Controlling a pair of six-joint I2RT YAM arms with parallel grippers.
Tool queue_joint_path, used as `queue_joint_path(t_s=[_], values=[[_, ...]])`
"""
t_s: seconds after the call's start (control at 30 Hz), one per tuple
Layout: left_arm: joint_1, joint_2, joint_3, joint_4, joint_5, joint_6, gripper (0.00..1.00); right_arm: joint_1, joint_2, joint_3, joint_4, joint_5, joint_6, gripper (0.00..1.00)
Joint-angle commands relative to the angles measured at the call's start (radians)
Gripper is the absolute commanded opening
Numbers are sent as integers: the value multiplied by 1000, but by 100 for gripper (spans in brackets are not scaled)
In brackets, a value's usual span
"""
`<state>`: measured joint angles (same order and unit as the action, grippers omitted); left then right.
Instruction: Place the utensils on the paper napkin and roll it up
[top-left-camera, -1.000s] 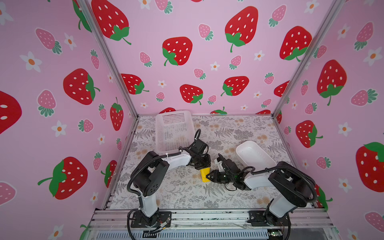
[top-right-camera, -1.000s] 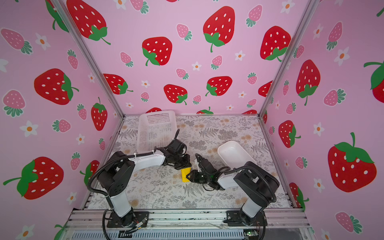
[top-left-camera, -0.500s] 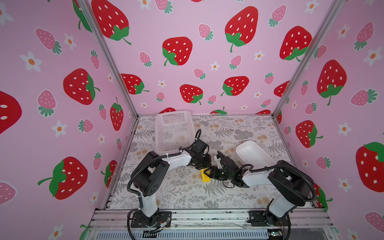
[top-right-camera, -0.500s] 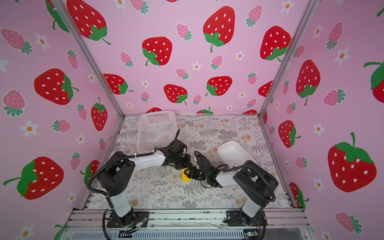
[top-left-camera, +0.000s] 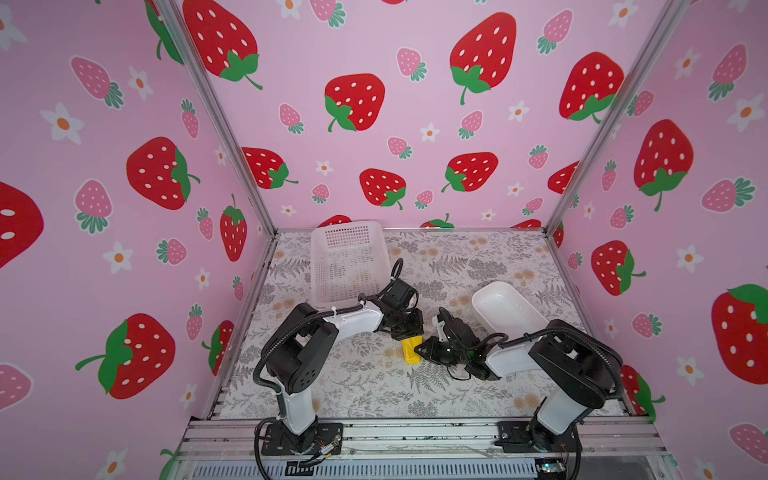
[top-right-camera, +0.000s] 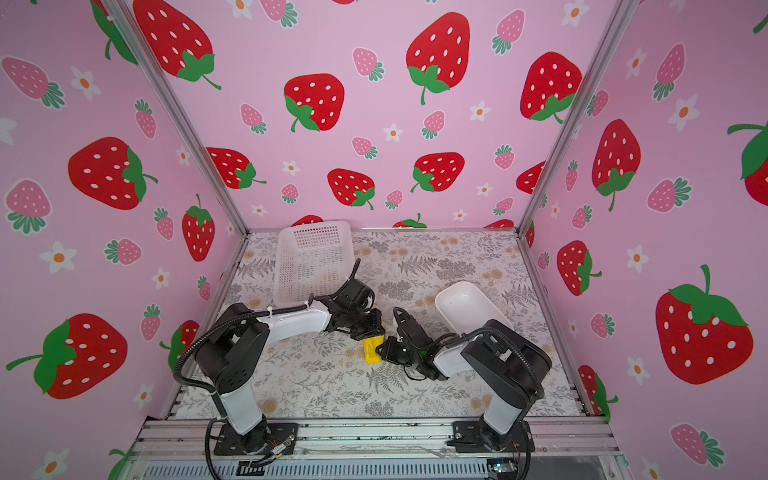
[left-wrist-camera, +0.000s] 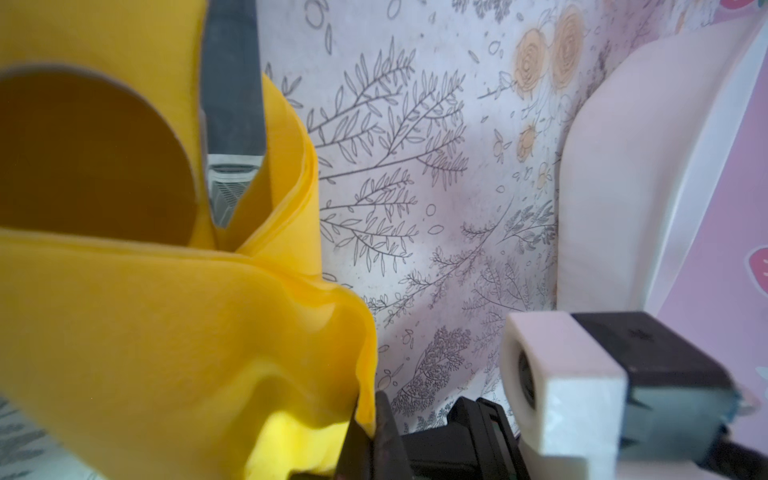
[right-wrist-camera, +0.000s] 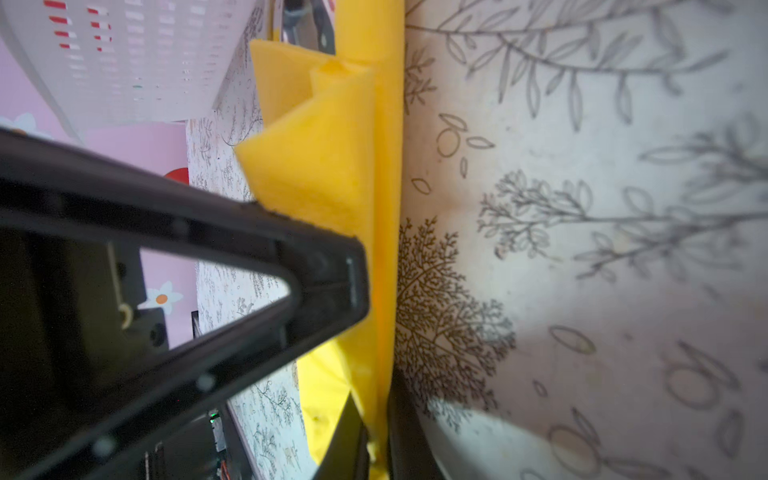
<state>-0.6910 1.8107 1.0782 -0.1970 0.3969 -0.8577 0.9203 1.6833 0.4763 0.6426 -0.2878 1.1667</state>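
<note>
The yellow paper napkin lies partly rolled mid-table between both grippers. My left gripper is over its far end, shut on a napkin edge. My right gripper meets the roll from the right, jaws shut on a fold of the napkin. In the left wrist view the napkin curls around the utensils: a grey metal handle. In the right wrist view a utensil tip pokes out of the napkin.
A white mesh basket stands at the back left. A white oblong tray lies to the right, close behind the right arm. Pink strawberry walls enclose the floral table.
My right gripper is still at the napkin roll, closed on its fold. The left gripper has stayed shut on the napkin's far end.
</note>
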Motion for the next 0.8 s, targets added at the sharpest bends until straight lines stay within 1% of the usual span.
queue_joint_path(t_s=[0.0,0.07,0.13,0.2,0.27,0.33,0.47,0.5,0.63,0.77], values=[[-3,-67,44,-36,8,21,13,0,1,-31,-49,0,28,9],[-3,-100,42,-62,-10,36,24,1,3,-31,-47,-2,29,9],[0,-139,29,-87,-40,49,33,1,7,-31,-47,-2,30,8],[5,-179,3,-102,-72,52,37,1,7,-32,-47,0,30,7],[19,-217,-36,-100,-88,50,38,1,3,-32,-49,0,31,7],[38,-239,-79,-88,-86,39,36,0,-3,-32,-50,3,31,7],[67,-240,-136,-43,-56,27,22,0,-7,-36,-57,8,27,7],[68,-234,-141,-33,-42,26,20,-1,-7,-37,-57,7,27,7],[68,-183,-143,6,3,18,14,0,-18,-40,-51,7,26,7],[67,-147,-143,39,19,7,12,0,-16,-36,-49,1,19,7]])
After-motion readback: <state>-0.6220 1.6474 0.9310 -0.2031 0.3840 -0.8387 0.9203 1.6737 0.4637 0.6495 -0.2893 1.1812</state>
